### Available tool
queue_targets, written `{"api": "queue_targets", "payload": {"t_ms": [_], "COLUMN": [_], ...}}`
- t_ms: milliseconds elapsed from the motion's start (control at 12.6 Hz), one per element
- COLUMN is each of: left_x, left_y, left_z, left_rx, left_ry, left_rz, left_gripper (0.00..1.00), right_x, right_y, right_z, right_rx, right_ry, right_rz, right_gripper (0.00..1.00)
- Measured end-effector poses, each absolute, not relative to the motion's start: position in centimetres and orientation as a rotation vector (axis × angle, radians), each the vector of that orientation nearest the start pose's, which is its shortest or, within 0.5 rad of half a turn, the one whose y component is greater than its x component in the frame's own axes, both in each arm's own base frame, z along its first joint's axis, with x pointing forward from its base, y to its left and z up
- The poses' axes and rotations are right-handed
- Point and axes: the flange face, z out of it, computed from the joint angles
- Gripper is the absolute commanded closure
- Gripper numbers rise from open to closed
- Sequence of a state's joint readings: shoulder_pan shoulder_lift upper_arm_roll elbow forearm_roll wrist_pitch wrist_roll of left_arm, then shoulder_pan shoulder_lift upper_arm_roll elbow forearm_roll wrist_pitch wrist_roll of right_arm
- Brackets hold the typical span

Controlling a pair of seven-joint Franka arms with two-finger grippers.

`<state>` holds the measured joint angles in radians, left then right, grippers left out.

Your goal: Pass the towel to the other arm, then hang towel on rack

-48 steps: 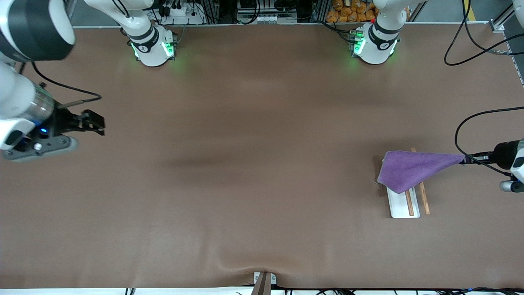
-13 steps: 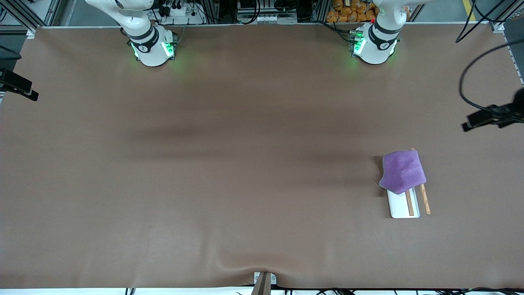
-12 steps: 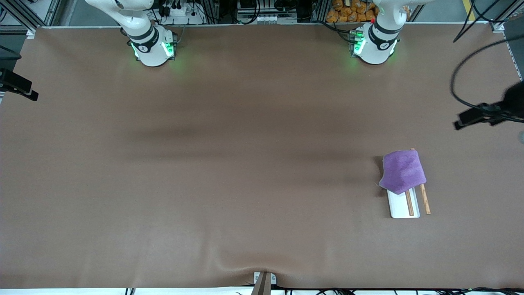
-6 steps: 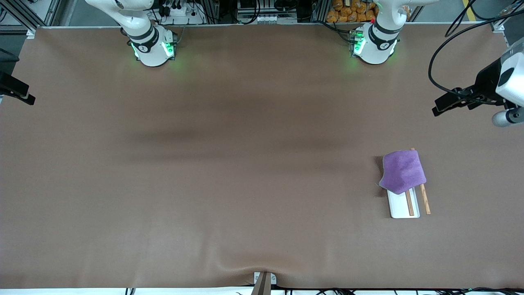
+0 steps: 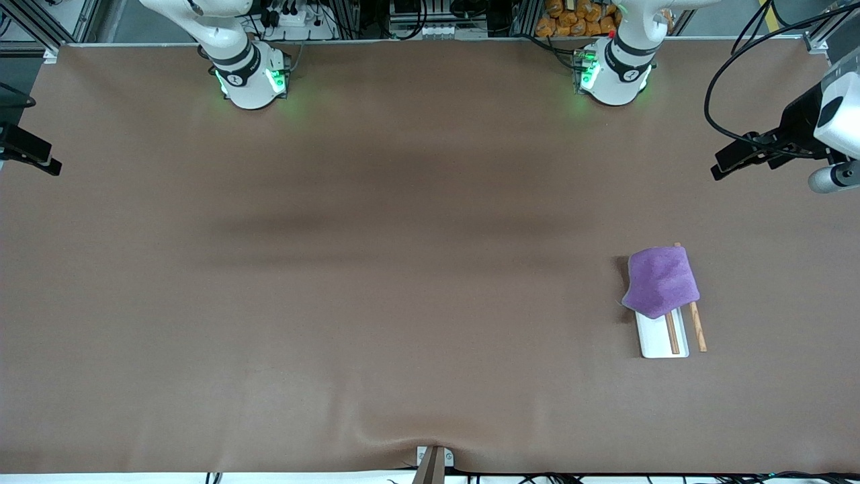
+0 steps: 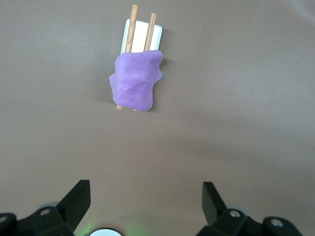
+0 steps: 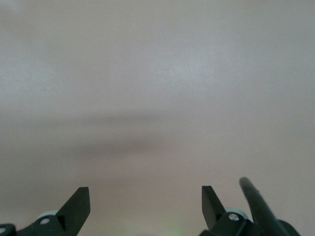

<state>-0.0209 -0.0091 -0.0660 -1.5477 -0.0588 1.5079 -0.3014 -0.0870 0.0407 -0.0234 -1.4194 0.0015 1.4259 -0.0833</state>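
The rack (image 5: 662,333) stands on the brown tabletop (image 5: 403,302) toward the left arm's end, nearer the front camera than either gripper's spot. Its white base (image 5: 653,339) lies flat, and the two brown rods (image 5: 697,326) run side by side above it, pointing toward the front camera. The towel (image 5: 660,281) is draped over the rods at the rack's end farther from the front camera, purple face up, covering that end of the base and sagging down on both sides of the rods; the rods' nearer ends stick out bare from under it. In the left wrist view the towel (image 6: 135,80) shows the same way, lying across both rods (image 6: 149,25) with the base (image 6: 142,37) showing past it.

The left gripper (image 5: 729,160) hangs in the air over the tabletop's edge at the left arm's end, well apart from the rack, touching nothing. Its fingers (image 6: 74,201) are spread wide and empty.

The right gripper (image 5: 30,153) waits over the tabletop's edge at the right arm's end. Its fingers (image 7: 76,204) are also spread wide with nothing between them, bare tabletop below.
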Motion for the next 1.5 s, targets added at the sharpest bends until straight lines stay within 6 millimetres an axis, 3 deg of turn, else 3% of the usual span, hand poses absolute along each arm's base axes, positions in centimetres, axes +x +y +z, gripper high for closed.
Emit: {"api": "queue_targets", "payload": {"t_ms": [950,1504], "left_x": [53.7,53.5], "left_y": [-4.7,-4.0], "left_z": [63.5,64.3], "left_rx": [-3.115,-3.116], "left_ry": [-0.179,-0.185], "left_rz": [0.094,0.073], "left_gripper": [0.00,0.00], "right_x": [55.0,55.0], "right_y": [-6.2,-6.2], "right_z": [66.1,66.1], "right_rx": [-3.140,-3.140], "right_ry": [0.046,0.048], "right_rz": [0.036,0.036], "right_gripper": [0.00,0.00]}}
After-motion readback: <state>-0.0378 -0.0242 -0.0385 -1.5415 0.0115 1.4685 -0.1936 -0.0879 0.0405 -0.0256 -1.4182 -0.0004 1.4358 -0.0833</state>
